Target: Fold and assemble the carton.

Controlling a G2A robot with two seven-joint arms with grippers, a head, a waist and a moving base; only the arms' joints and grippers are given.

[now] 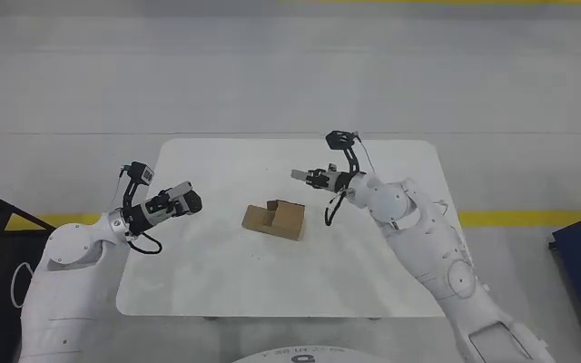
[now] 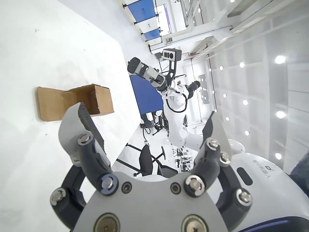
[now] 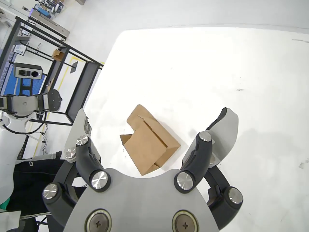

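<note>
A small brown carton (image 1: pixel 275 219) lies near the middle of the white table (image 1: pixel 227 272), partly folded, with one flap lying flat and an open end raised. In the left wrist view the carton (image 2: pixel 72 103) shows its hollow end; in the right wrist view the carton (image 3: pixel 148 140) sits between the spread fingers but farther off. My left gripper (image 1: pixel 186 199) hovers open to the left of the carton, apart from it. My right gripper (image 1: pixel 300 175) hangs open just behind and right of the carton, holding nothing.
The table's rounded edges (image 1: pixel 427 145) bound the work area, with grey floor and a yellow line (image 1: pixel 517 218) beyond. Black metal racks (image 3: pixel 55 73) stand off the table's left side in the right wrist view.
</note>
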